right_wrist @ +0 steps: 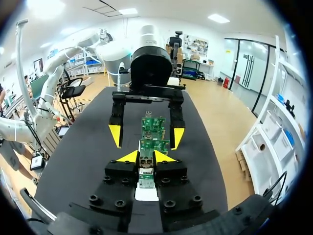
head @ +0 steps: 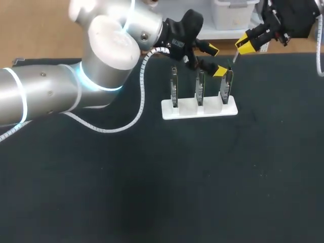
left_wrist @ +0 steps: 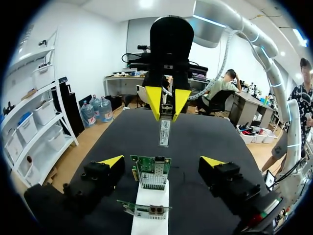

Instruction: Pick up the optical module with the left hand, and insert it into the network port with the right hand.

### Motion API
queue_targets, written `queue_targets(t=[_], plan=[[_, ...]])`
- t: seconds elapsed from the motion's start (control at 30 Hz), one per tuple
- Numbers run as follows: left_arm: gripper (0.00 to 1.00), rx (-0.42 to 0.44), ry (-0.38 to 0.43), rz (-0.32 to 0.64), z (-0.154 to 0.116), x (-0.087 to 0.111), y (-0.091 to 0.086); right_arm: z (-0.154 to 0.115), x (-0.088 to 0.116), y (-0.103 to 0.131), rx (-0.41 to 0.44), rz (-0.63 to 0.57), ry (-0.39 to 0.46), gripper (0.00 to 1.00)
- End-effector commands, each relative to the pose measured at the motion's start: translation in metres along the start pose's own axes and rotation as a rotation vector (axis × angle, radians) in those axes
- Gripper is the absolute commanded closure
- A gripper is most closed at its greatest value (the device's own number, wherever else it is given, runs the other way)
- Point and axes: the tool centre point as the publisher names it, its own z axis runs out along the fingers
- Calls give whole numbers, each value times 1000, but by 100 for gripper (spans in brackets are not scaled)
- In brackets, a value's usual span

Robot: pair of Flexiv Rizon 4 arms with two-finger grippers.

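A white stand point(head: 199, 108) holds three upright network cards; the rightmost card point(head: 227, 83) has its port upward. My left gripper point(head: 216, 59) hangs open around that card point(left_wrist: 152, 172), one finger on each side, touching nothing. My right gripper point(head: 245, 44) is above and to the right of the card, shut on the slim silver optical module point(head: 235, 56). In the left wrist view the right gripper point(left_wrist: 167, 102) holds the module point(left_wrist: 165, 131) pointing down just above the card's top edge. From the right wrist, the module point(right_wrist: 145, 169) sits between my gripper's point(right_wrist: 145, 156) tips, above the cards point(right_wrist: 153, 125).
The other two cards point(head: 174, 86) point(head: 200, 85) stand in the stand left of the target card. The black table point(head: 202, 182) stretches wide in front of the stand. The left arm's white coiled cable point(head: 136, 109) loops down to the table left of the stand.
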Motion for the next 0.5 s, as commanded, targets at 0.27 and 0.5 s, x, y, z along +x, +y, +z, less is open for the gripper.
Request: queue_targets(t=[0.27, 0.5], plan=[[0, 1, 12, -5, 2, -2, -4, 0, 0, 2, -1, -5, 1, 100], [0, -6, 6, -11, 3, 0, -10, 1, -1, 3, -2, -10, 4, 100]])
